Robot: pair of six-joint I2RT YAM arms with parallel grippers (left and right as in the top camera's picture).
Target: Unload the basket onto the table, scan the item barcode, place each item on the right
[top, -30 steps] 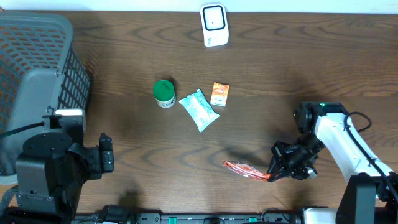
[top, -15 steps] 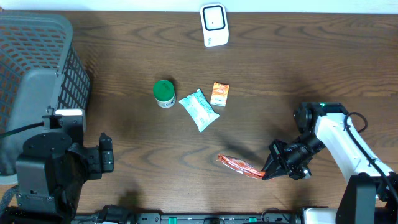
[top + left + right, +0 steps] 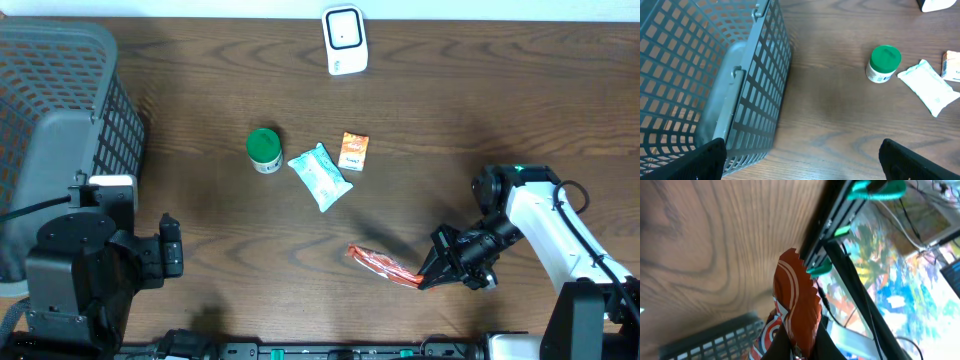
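At the front of the tabletop (image 3: 450,110), nearest us, the right tool (image 3: 425,280) is clenched on one end of an orange packet (image 3: 383,266), the item to be scanned. The packet juts out to the left of the tool over the dark wood. We cannot tell whether its free end touches the surface. Across the front, the left tool (image 3: 171,250) stands released, its jaws spread wide with nothing between them, just beside a grey mesh basket (image 3: 60,100). Farther back, mid-tabletop, we see a loose cluster: a green-capped jar (image 3: 264,150), a white pouch (image 3: 320,176) and a small orange box (image 3: 354,151). At the far edge stands a white scanner (image 3: 345,40), well apart from the packet.
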